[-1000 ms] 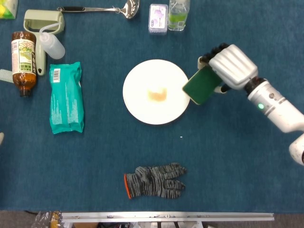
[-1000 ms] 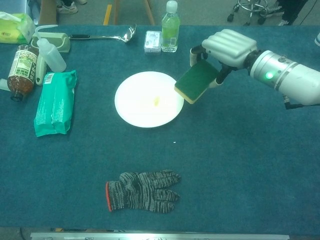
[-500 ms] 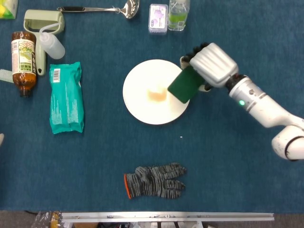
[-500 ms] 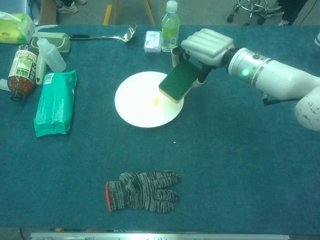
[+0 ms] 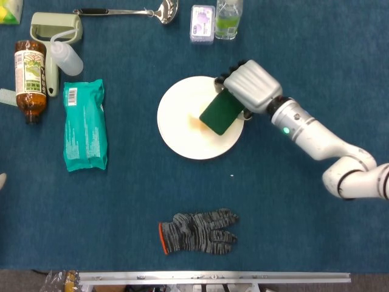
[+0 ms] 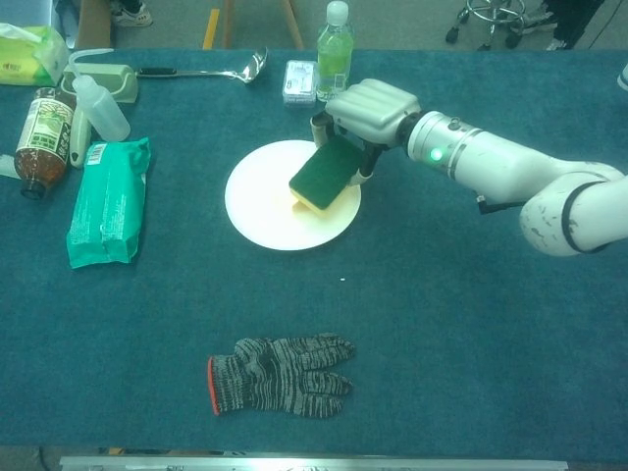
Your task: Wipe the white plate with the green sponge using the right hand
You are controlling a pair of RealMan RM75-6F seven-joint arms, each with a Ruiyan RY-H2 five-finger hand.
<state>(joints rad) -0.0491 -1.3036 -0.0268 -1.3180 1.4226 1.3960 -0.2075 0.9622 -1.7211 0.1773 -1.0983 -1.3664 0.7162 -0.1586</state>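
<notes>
Already the wiping stage is beginning: the right robot hand [image 5: 250,86] is gripping the green sponge [image 5: 220,114] and holding it over the middle of the white plate [image 5: 182,125], which is lying near the centre of the blue surface [image 5: 292,231]. Judging from the chest view, the sponge's lower edge is sitting at or just above the yellowish smear in the plate's centre, though whether it is actually pressing down cannot be told. So the pick-up and the carry look finished; the rubbing itself seems to be what is remaining, since a trace of the smear is peeking out beside the sponge. The left robot hand is showing only as a tip at the left edge of the head view.

As for writing, going from the biggest item down: the teal wipes packet [image 5: 84,125] is showing a white barcode label at its top corner, too small to read. The brown bottle [image 5: 30,79] is carrying a pale label with green print, illegible. The small purple-and-white pack [image 5: 202,24] beside the clear bottle [image 5: 228,18] is bearing printing that is also too blurred to make out.
</notes>
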